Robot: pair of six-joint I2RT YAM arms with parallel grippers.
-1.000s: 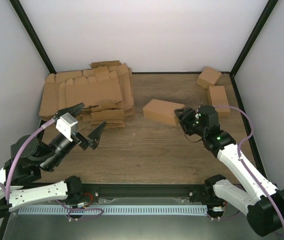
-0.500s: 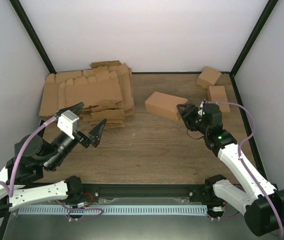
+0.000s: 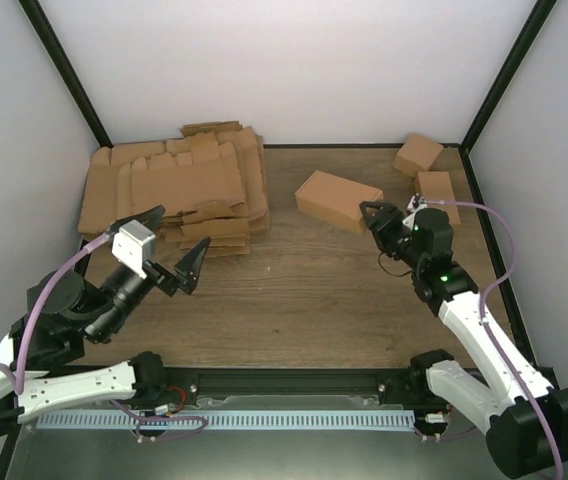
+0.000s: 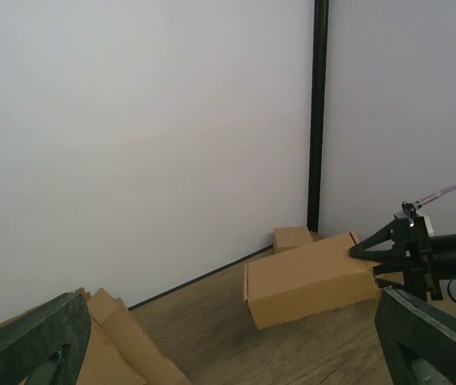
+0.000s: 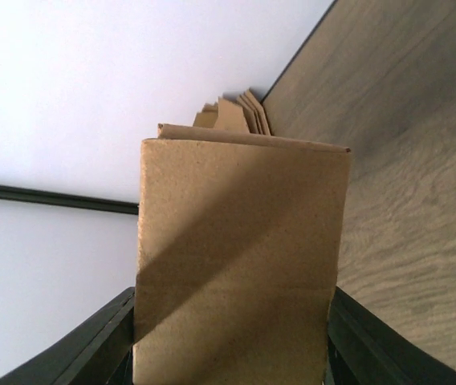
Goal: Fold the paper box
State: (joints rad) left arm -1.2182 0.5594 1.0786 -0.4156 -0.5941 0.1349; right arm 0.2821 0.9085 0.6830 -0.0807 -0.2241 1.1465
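Paper box: closed oblong brown carton, over the table right of centre, toward the back, near the pile of flat blanks. Its right end sits between the fingers of the right gripper, clamped against both sides. Left gripper: jaws spread wide, holding nothing, well apart from the box.

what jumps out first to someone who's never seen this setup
The folded paper box, right of centre held up above the table, clamped at one end by the right pincer. Next, the big messy pile of flat cardboard blanks in the far left corner, with the left pincer wide open near it.
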